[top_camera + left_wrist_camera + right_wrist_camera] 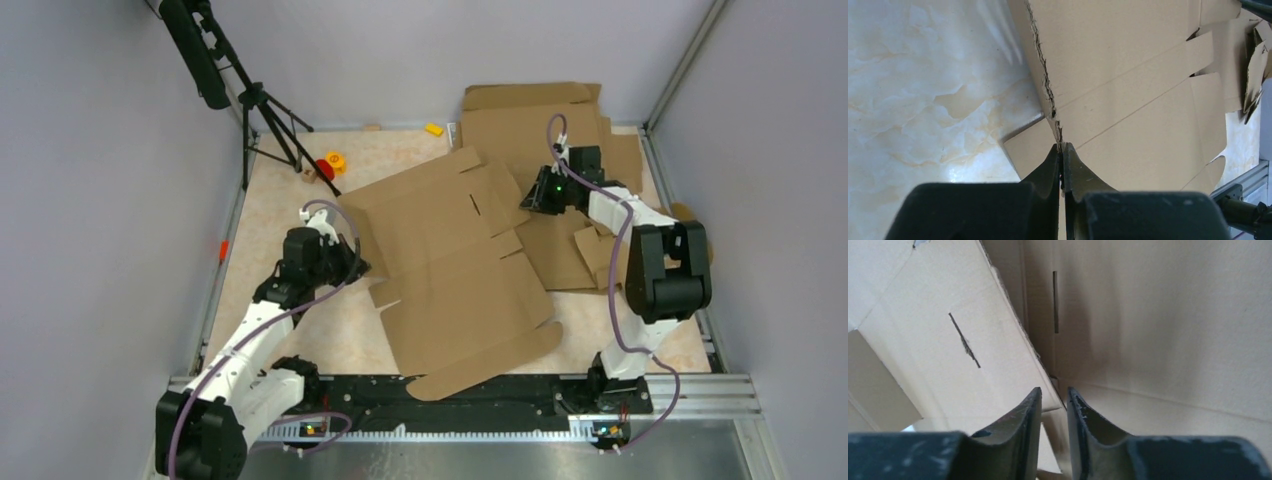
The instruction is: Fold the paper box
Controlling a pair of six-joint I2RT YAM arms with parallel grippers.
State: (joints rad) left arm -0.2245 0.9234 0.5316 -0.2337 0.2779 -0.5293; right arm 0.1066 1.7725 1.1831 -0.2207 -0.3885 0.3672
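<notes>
The paper box (450, 270) is a large brown cardboard blank with flaps and slits, lying tilted across the middle of the table. My left gripper (355, 265) is at its left edge. In the left wrist view the jaws (1062, 148) are shut on the torn edge of the box (1138, 100), which rises away from the fingers. My right gripper (528, 196) is at the box's far right corner. In the right wrist view its jaws (1054, 394) stand a narrow gap apart, with a corner of the box (938, 355) at the fingertips.
A stack of like cardboard blanks (540, 120) lies at the back right, under and behind the right arm. A black tripod (262, 112), red and yellow toys (330, 165) and a yellow block (433, 128) sit at the back. A metal rail (480, 395) runs along the front.
</notes>
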